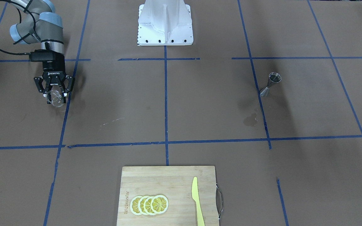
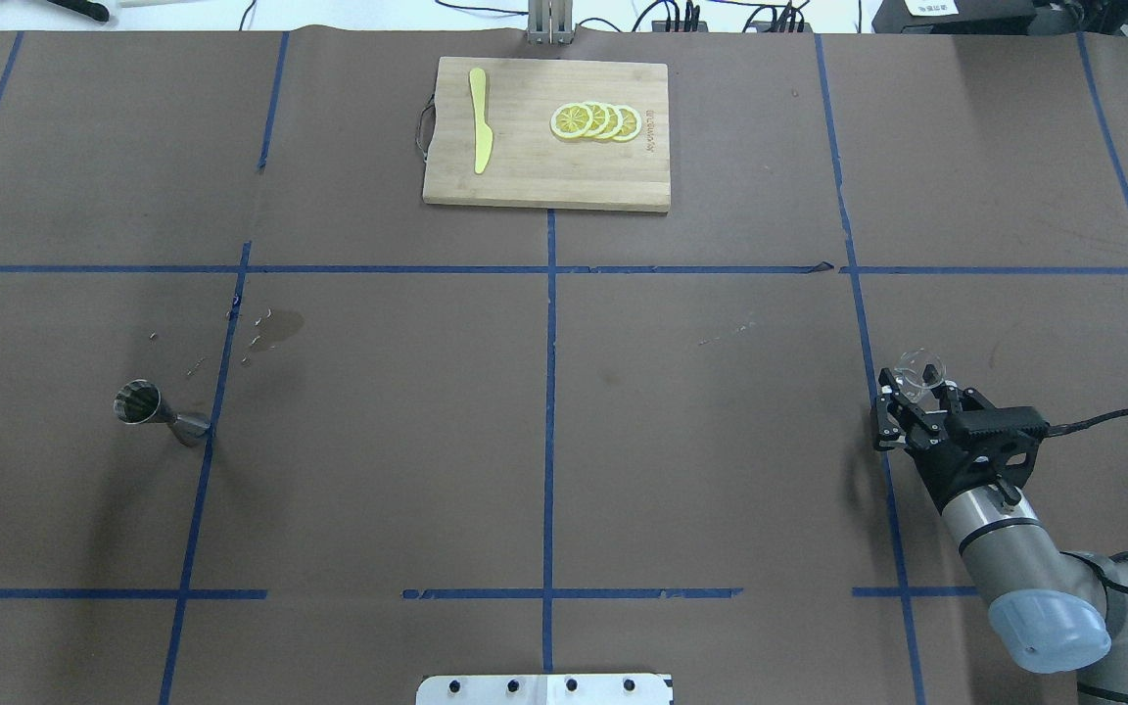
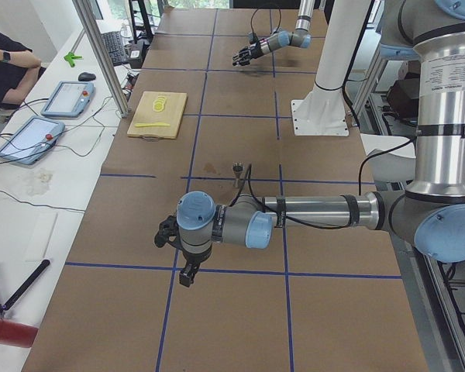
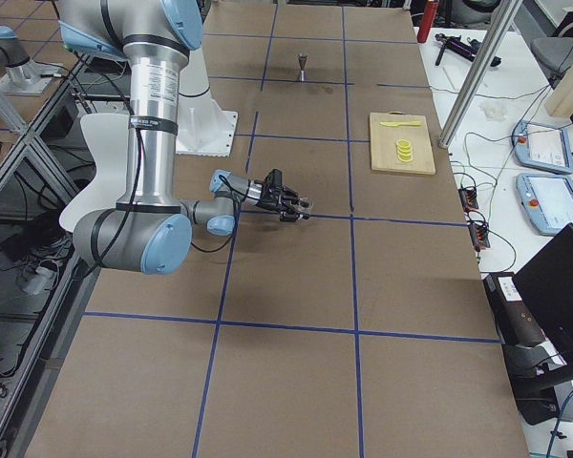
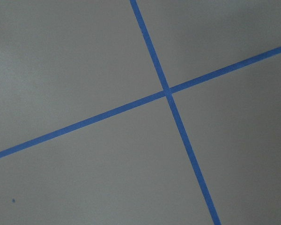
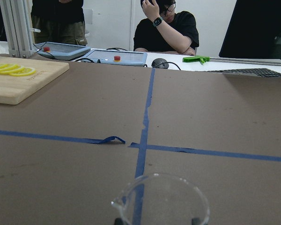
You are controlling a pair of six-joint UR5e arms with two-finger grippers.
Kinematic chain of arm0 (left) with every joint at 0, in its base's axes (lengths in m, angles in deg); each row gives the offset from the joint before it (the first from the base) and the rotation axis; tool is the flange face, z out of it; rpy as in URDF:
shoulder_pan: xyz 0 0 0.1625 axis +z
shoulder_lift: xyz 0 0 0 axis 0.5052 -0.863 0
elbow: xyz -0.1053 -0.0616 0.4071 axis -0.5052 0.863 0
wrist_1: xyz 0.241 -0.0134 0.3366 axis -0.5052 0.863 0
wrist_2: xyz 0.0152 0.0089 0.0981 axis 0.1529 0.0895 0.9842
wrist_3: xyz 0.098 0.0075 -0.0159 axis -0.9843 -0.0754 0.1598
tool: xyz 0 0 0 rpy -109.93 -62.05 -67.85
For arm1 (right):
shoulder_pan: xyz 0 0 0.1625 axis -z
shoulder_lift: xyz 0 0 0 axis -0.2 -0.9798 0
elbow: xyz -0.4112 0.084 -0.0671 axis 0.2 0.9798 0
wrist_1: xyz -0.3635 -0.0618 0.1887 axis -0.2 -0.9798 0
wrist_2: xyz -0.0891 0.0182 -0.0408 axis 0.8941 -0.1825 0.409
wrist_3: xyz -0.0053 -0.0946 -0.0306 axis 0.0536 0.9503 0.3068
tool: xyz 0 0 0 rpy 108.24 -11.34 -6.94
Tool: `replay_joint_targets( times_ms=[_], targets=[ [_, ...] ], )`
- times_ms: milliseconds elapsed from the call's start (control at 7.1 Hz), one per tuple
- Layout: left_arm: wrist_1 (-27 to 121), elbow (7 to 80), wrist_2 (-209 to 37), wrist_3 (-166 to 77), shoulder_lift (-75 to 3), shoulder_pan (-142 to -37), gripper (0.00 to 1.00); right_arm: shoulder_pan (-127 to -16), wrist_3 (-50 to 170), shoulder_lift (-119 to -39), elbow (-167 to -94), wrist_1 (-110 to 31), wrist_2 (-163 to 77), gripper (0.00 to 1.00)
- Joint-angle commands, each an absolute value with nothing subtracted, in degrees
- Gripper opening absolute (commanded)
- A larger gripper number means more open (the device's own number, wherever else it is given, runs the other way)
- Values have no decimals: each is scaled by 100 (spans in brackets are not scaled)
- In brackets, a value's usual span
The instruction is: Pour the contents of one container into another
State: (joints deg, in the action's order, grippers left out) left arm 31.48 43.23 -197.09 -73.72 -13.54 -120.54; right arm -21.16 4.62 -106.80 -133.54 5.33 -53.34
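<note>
The clear glass cup [image 2: 916, 370] sits between the fingers of my right gripper [image 2: 913, 392], which is shut on it low over the table's right side. The same gripper [image 1: 54, 95] and cup [image 1: 56, 100] show at the left of the front-facing view. In the right wrist view only the cup's rim and spout [image 6: 161, 199] show. The steel jigger [image 2: 159, 414] stands upright far off on the left side, also the jigger [image 1: 270, 84]. My left gripper [image 3: 180, 260] shows only in the exterior left view, away from the jigger [image 3: 237, 168]; I cannot tell its state.
A wooden cutting board [image 2: 525, 176] at the far middle edge carries lemon slices [image 2: 595, 121] and a yellow knife [image 2: 480, 132]. A wet stain [image 2: 275, 328] lies near the jigger. The white robot base [image 1: 165, 23] stands at the middle of the near edge. A seated person [image 6: 166, 26] and tablets are beyond the far edge.
</note>
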Motion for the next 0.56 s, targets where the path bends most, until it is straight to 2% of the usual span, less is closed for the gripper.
replay_joint_targets(
  times_ms=[0, 423],
  targets=[
    [3148, 4324, -19702, -7372, -1360, -12061, 100, -1972, 238, -10682, -13294, 537, -5287, 0],
    [3148, 4324, -19711, -7372, -1378, -12052, 100, -1822, 89, -10682, -13294, 537, -5129, 0]
  ],
)
